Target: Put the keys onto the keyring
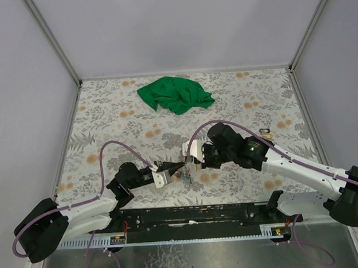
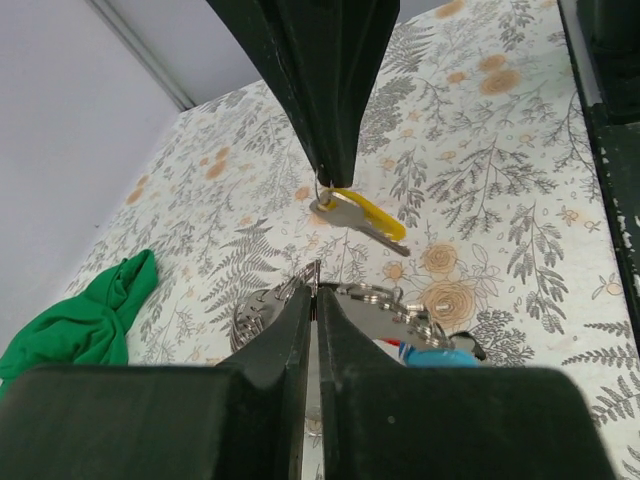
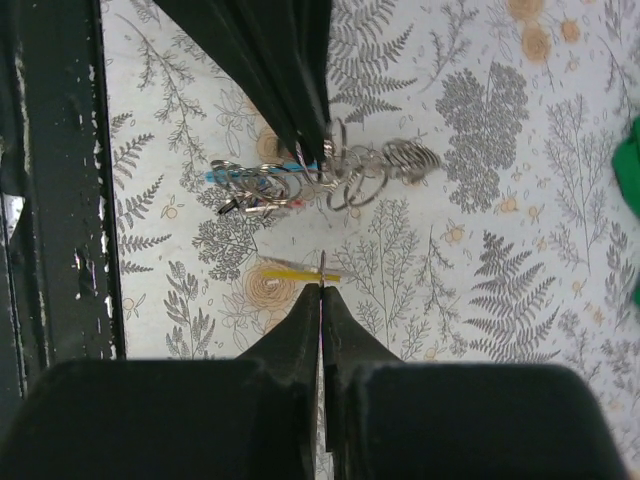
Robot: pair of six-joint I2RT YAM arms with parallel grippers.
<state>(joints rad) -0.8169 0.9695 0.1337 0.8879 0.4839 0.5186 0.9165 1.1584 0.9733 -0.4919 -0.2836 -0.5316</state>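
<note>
While my left pincer (image 2: 313, 292) is pressed together on the keyring (image 2: 255, 318), my right pincer (image 2: 328, 178) pinches a yellow key (image 2: 362, 217) by its ring just beyond it. The keyring stretches with its coil toward the cloth (image 2: 80, 320), red and blue keys (image 2: 435, 355) at the far end. Both wrist views show the yellow key's blade.

Robot lab test cell. Two arms (image 1: 92, 209) (image 1: 303, 169) bolted to a black rail (image 1: 196, 215) along the table's (image 1: 105, 114) near edge, purple cables (image 1: 116, 144) looping off them. Blank pale panels (image 1: 178, 24) in aluminium framing (image 1: 53, 41) box in the other three edges. Floral cover over the table.
</note>
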